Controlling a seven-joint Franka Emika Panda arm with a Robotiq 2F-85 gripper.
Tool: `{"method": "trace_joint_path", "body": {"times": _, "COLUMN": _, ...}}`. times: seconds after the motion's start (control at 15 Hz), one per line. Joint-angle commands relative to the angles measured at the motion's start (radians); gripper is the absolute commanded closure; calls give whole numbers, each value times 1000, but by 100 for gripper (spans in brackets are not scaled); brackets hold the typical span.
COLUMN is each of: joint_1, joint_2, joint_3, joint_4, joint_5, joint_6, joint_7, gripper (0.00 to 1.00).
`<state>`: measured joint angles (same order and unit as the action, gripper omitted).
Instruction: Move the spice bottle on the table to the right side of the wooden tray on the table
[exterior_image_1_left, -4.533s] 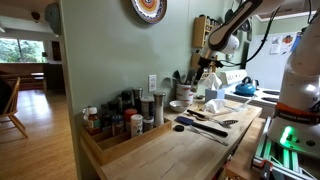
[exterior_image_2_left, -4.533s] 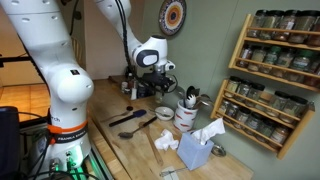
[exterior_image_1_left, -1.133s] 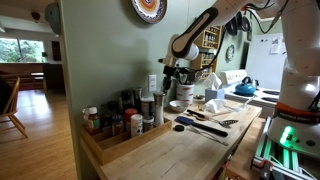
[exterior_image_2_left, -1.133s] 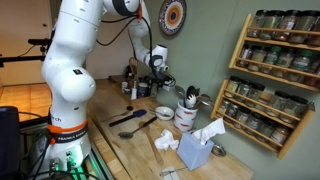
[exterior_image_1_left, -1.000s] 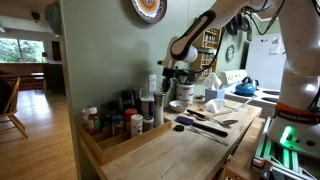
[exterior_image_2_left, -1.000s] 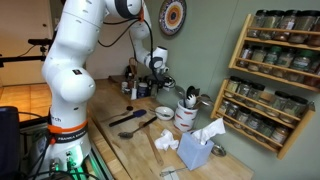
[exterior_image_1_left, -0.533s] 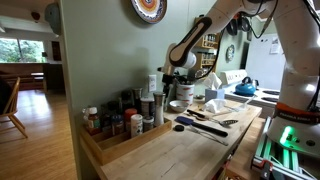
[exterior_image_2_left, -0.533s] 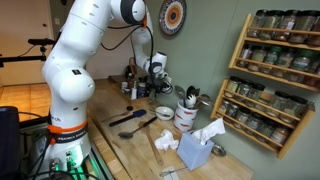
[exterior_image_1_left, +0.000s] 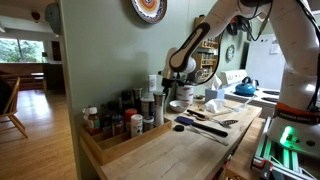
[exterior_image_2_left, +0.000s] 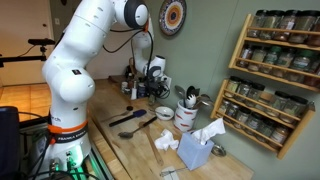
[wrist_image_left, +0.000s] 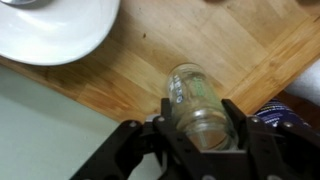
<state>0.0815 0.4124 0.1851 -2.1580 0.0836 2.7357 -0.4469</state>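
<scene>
Fingers (wrist_image_left: 236, 120) of the gripper (wrist_image_left: 203, 130) are gripping the bottle (wrist_image_left: 198, 100) over the table (wrist_image_left: 250, 50), near a white bowl (wrist_image_left: 55, 25). Faint print on its glass is blurring beyond reading. In both exterior views the bottle is too small to make out beside the tray (exterior_image_1_left: 125, 150).

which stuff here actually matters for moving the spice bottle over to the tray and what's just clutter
For the job: spice bottle, gripper holding it, wooden tray, table.
Lying about: white bowl, tissue box, utensil crock, black utensils, wall spice rack.
</scene>
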Motion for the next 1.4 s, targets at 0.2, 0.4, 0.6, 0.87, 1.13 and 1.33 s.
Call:
{"method": "trace_joint_path", "body": {"times": 0.2, "joint_1": 10, "joint_2": 39, "joint_3": -16, "joint_4": 13, "joint_5": -73, "joint_6": 64, "joint_7": 154, "gripper": 72}}
{"method": "trace_joint_path", "body": {"times": 0.4, "joint_1": 17, "joint_2": 50, "joint_3": -25, "joint_4": 30, "joint_5": -94, "joint_6": 67, "joint_7": 194, "gripper": 72}}
{"method": "trace_joint_path", "body": {"times": 0.6, "joint_1": 29, "joint_2": 57, "joint_3": -43, "joint_4": 44, "joint_5": -118, "joint_6": 57, "joint_7": 232, "gripper": 72}}
{"method": "trace_joint_path", "body": {"times": 0.87, "joint_1": 33, "joint_2": 75, "joint_3": -51, "joint_4": 63, "joint_5": -132, "joint_6": 45, "joint_7": 254, "gripper": 72}}
{"method": "trace_joint_path", "body": {"times": 1.13, "joint_1": 27, "joint_2": 96, "joint_3": -43, "joint_4": 79, "joint_5": -129, "joint_6": 39, "joint_7": 248, "gripper": 72}}
{"method": "trace_joint_path", "body": {"times": 1.33, "joint_1": 22, "joint_2": 105, "joint_3": -41, "joint_4": 85, "joint_5": -131, "joint_6": 35, "joint_7": 239, "gripper": 72}}
